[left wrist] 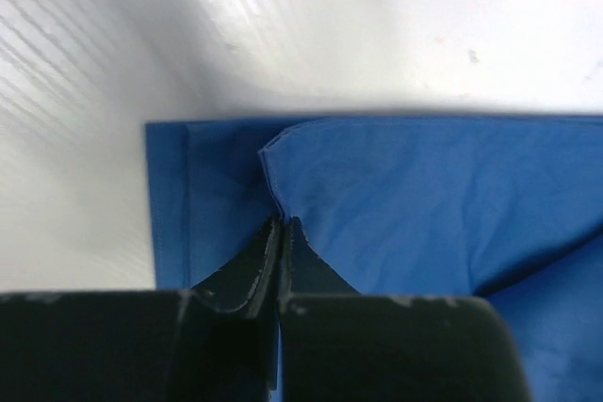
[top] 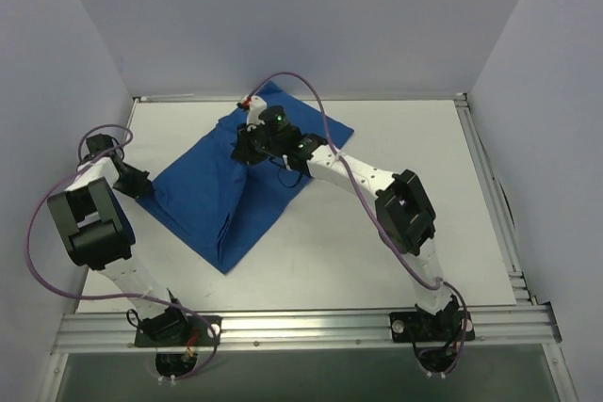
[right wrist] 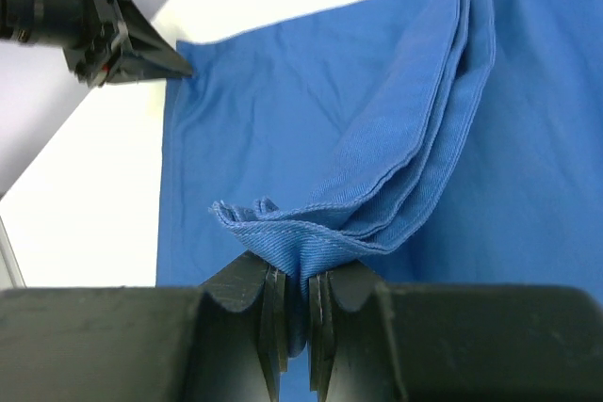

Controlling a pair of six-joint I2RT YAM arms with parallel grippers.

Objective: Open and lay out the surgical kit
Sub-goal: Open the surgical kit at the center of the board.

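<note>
Two pinches on the blue wrap (top: 221, 200), not yet unfolded on the table (top: 424, 129).
Top view: left gripper (top: 143, 184) at its left corner, right gripper (top: 247, 146) mid-cloth. Left wrist: jaws together on a flap edge (left wrist: 271, 171). Right wrist: jaws clamped on bunched folds (right wrist: 283, 233); best draw apart slowly, evenly.

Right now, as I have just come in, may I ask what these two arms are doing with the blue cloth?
Two robot arms are working on a blue cloth wrap that lies on the white table, folded and not yet spread out. The right gripper is shut on a bunched fold toward the far side of the wrap. The left gripper is closed at the wrap's left corner; whether it really has the fabric is hard to tell. No tray or instruments show.
</note>
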